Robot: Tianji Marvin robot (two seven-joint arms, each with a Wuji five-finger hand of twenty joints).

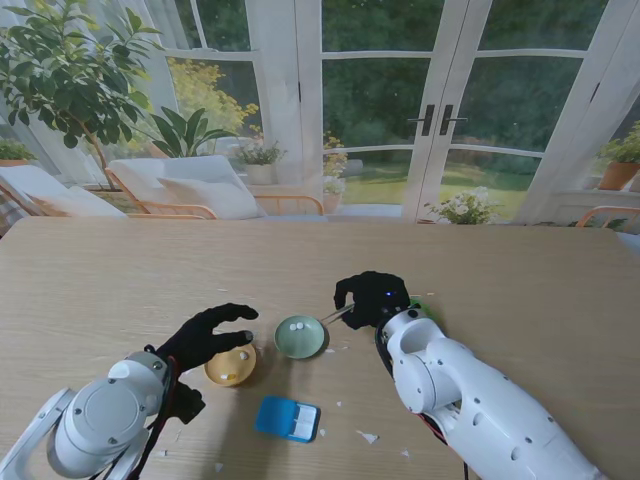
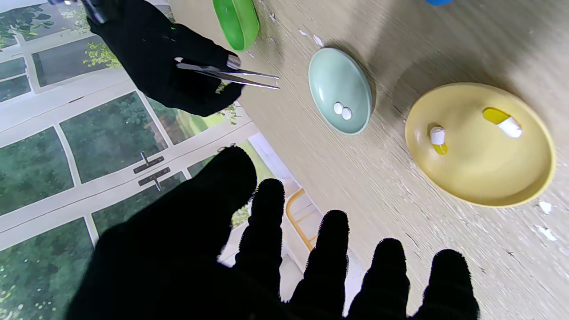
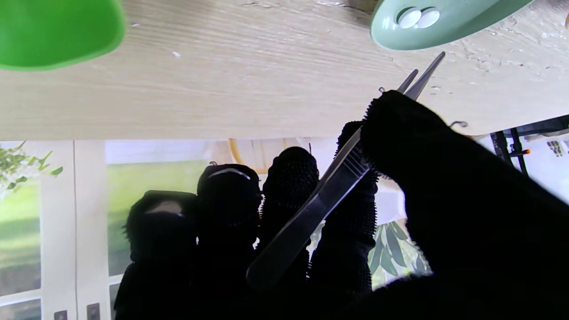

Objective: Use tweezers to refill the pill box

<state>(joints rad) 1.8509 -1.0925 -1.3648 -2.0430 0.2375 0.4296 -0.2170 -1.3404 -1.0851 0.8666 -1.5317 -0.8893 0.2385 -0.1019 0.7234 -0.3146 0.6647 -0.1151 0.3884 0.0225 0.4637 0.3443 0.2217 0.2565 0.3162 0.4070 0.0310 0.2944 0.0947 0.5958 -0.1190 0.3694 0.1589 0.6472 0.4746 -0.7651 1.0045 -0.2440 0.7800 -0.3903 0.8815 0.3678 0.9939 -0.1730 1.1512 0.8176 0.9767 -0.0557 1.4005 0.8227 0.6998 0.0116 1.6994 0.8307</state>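
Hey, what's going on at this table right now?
The right robot hand holds tweezers, tips aimed at the pale green dish with two white tablets but short of it. The left robot hand hovers open by the yellow dish holding two capsules. The blue pill box lies nearer to me.

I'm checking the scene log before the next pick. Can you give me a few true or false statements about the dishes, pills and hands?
1. The right hand holds the tweezers. True.
2. The pale green dish holds two white tablets. True.
3. The yellow dish holds only white tablets. False: it holds two yellow and white capsules.
4. The left hand grips the blue pill box. False: it is open and holds nothing.
5. The tweezer tips already pinch a tablet. False: nothing is between them.
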